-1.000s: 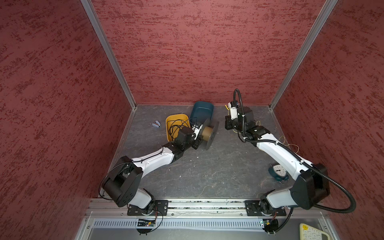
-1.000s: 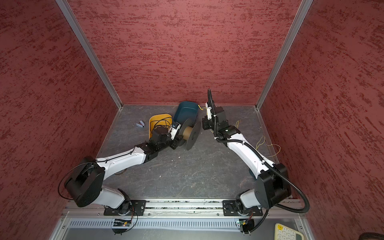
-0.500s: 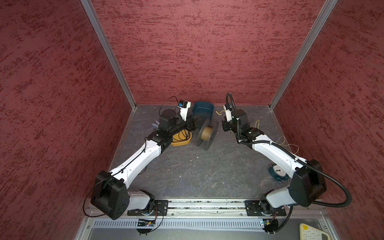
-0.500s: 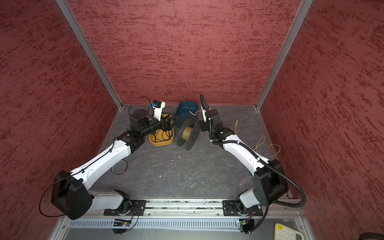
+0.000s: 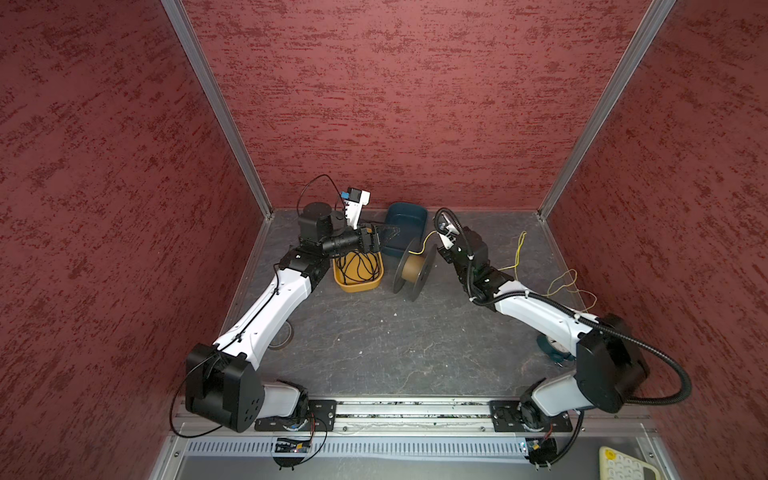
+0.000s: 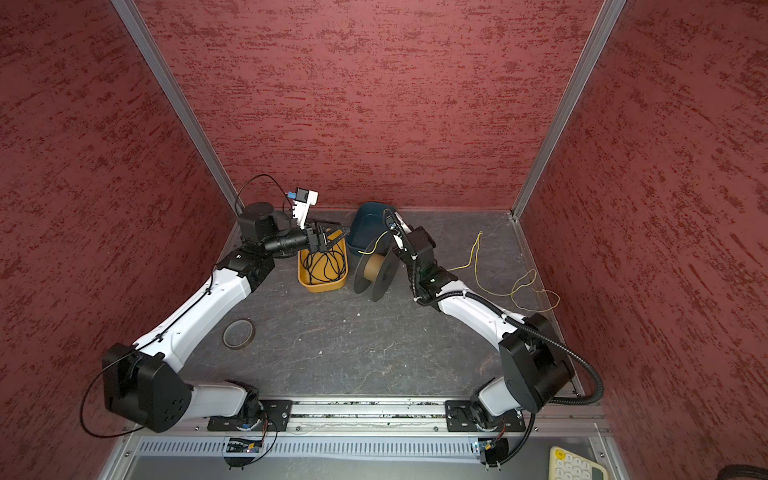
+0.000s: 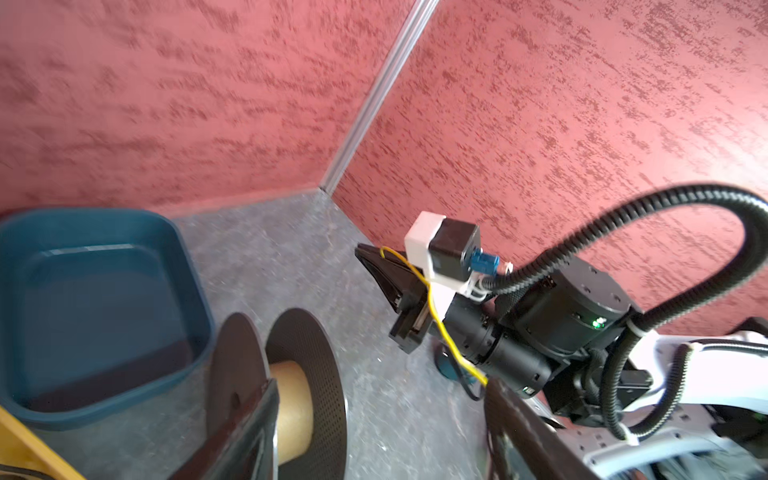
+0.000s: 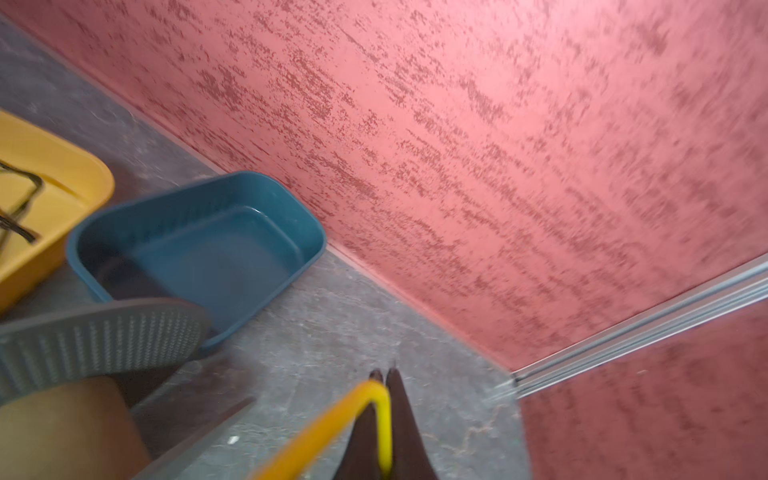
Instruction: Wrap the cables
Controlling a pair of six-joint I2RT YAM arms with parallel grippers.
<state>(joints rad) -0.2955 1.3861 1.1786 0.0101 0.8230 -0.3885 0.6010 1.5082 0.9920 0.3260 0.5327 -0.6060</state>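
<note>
The right fingers (image 8: pixel 405 424) are pressed together, pinching the yellow wire (image 8: pixel 384 432), which arcs over their tips and runs out of frame. Beyond them on the grey surface (image 8: pixel 332 332) stands a blue tub (image 8: pixel 195 185), and beside it a yellow tub (image 8: pixel 70 170) holds black cables (image 8: pixel 25 203). A spool's perforated flange (image 8: pixel 104 332) overlaps the blue tub's near edge.

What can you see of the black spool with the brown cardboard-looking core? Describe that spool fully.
The black spool has two round, dotted-textured flanges joined by a brown cardboard-looking core that looks bare. It stands on its flange edges on the grey table, axle level, beside the yellow plastic tray and in front of the blue plastic tub. A thin yellow wire pinched in the shut right gripper arcs through the air above it, not reaching its rim. No gripper touches it.
</note>
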